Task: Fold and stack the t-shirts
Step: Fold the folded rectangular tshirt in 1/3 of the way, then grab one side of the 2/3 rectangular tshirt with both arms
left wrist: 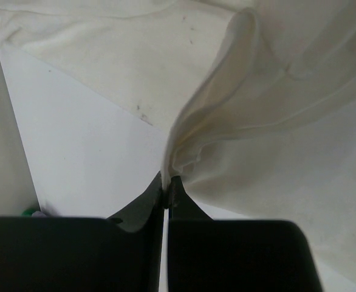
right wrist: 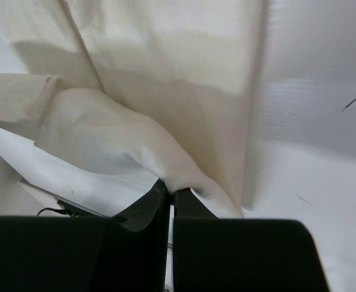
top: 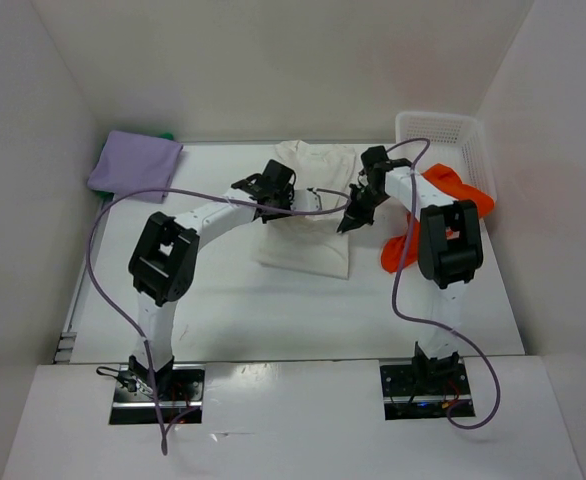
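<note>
I have the left end effector (top: 271, 188) pinched tight on the white t-shirt (top: 308, 240), no gap between the fingers. In the left wrist view the cloth (left wrist: 275, 121) rises from the closed tips (left wrist: 167, 193) in a lifted ridge, and the rest spreads flat ahead of and to the right of the end effector. Bare tabletop (left wrist: 87, 158) shows to its left

The right end effector (top: 349, 222) is also clamped narrow on the same white t-shirt. In the right wrist view a fold of cloth (right wrist: 166, 73) bunches right at the fingertips (right wrist: 169, 193), with more of it ahead and to the left and bare tabletop to the right

From the top view the white t-shirt sits under and between the two end effectors. Its collar end lies beyond them toward the back wall and its lower edge lies nearer the arm bases. The two end effectors are near each other, the left one at the shirt's left side and the right one at its right side

The lavender t-shirt (top: 135, 163) lies folded well to the left of the left end effector, in the far left corner. A sliver of the green t-shirt (top: 165, 135) shows just behind it. The orange-red t-shirt (top: 455, 190) is just to the right of the right end effector, partly hidden by the right arm, with one end against the white mesh basket (top: 443, 125). I cannot tell how much of it is inside the basket
</note>
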You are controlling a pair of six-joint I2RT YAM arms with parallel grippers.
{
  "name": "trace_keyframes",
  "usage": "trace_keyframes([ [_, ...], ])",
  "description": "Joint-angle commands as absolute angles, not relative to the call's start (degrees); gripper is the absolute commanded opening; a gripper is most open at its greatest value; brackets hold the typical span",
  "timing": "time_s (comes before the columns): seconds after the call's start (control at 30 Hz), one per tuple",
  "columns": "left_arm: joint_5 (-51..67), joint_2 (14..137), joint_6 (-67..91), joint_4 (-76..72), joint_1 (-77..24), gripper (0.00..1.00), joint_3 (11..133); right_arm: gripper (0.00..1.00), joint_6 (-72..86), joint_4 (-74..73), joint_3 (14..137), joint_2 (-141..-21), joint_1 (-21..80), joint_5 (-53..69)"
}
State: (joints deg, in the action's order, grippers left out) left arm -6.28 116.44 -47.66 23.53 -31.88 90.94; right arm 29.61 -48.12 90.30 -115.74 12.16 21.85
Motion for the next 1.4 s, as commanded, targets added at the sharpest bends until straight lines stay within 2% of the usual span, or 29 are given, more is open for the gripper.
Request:
trace_keyframes([
  [0.0, -6.5, 118.7, -46.4, 21.1, -31.1, 0.00, 94.0, 0.00, 27.4, -49.7, 93.4, -118.1, 11.2, 23.2],
  [0.17, -7.0, 120.8, -45.9, 19.1, -31.1, 0.03, 95.2, 0.00, 26.8, -49.7, 95.4, -121.5, 9.5, 24.0],
  [0.2, -7.0, 121.5, -45.9, 19.1, -31.1, 0.06, 95.2, 0.04, 26.8, -48.9, 95.4, -122.1, 9.5, 24.5],
  [0.23, -7.0, 122.2, -45.9, 19.1, -31.1, 0.08, 95.7, 0.15, 26.8, -48.3, 95.4, -122.1, 8.9, 25.0],
  [0.27, -7.0, 122.2, -45.9, 19.1, -31.1, 0.11, 95.7, 0.30, 26.8, -47.6, 95.4, -122.1, 8.2, 26.2],
  [0.3, -7.0, 122.7, -45.9, 19.1, -31.1, 0.15, 95.7, 0.39, 26.8, -46.2, 95.4, -122.1, 8.2, 26.8],
  [0.33, -7.7, 123.2, -45.4, 18.6, -31.1, 0.21, 95.2, 0.44, 26.8, -45.6, 95.4, -122.1, 7.7, 26.8],
  [0.4, -9.0, 123.8, -44.8, 17.9, -31.1, 0.27, 95.2, 0.45, 26.8, -44.3, 96.1, -122.1, 7.0, 27.5],
  [0.43, -9.8, 123.8, -43.3, 17.3, -31.1, 0.33, 94.7, 0.45, 26.8, -42.9, 96.1, -120.9, 7.0, 27.5],
  [0.53, -15.1, 124.4, -40.7, 16.6, -30.5, 0.38, 95.8, 0.45, 26.8, -39.7, 94.7, -114.7, 7.0, 24.1],
  [0.57, -17.1, 125.0, -39.0, 16.6, -29.9, 0.43, 96.5, 0.45, 26.3, -38.9, 91.7, -112.7, 7.0, 21.7],
  [0.67, -18.5, 125.0, -36.2, 17.2, -28.7, 0.51, 97.9, 0.38, 25.8, -37.4, 85.2, -106.0, 7.7, 20.0],
  [0.7, -19.9, 124.5, -36.2, 17.2, -28.7, 0.59, 97.9, 0.37, 25.8, -37.4, 83.9, -104.3, 8.8, 19.3],
  [0.73, -20.5, 124.5, -35.5, 17.2, -28.0, 0.61, 98.6, 0.37, 25.8, -37.4, 82.8, -103.7, 8.8, 18.6],
  [0.83, -19.2, 121.9, -35.5, 19.9, -27.4, 0.70, 100.5, 0.36, 26.3, -37.4, 78.4, -101.7, 9.4, 18.6],
  [0.93, -12.8, 112.5, -43.0, 22.8, -27.9, 0.79, 95.7, 0.36, 27.7, -38.1, 73.5, -99.4, 9.9, 19.0],
  [0.97, -11.0, 109.9, -49.1, 23.6, -28.6, 0.83, 92.6, 0.40, 27.7, -38.1, 72.3, -98.9, 9.9, 19.9],
  [1.0, -8.5, 107.6, -51.6, 26.2, -30.5, 0.84, 86.0, 0.43, 28.4, -38.8, 71.2, -98.9, 11.3, 20.4],
  [1.07, -6.9, 105.0, -54.0, 31.0, -32.2, 0.84, 82.4, 0.54, 29.2, -39.6, 68.4, -98.3, 12.6, 20.4],
  [1.13, -4.8, 104.4, -54.6, 35.5, -33.8, 0.84, 77.5, 0.60, 31.0, -39.6, 65.2, -97.7, 13.7, 19.8],
  [1.37, -5.0, 101.6, -53.2, 27.3, -40.1, 0.87, 66.9, 0.62, 34.6, -36.0, 59.2, -96.6, 14.2, 21.1],
])
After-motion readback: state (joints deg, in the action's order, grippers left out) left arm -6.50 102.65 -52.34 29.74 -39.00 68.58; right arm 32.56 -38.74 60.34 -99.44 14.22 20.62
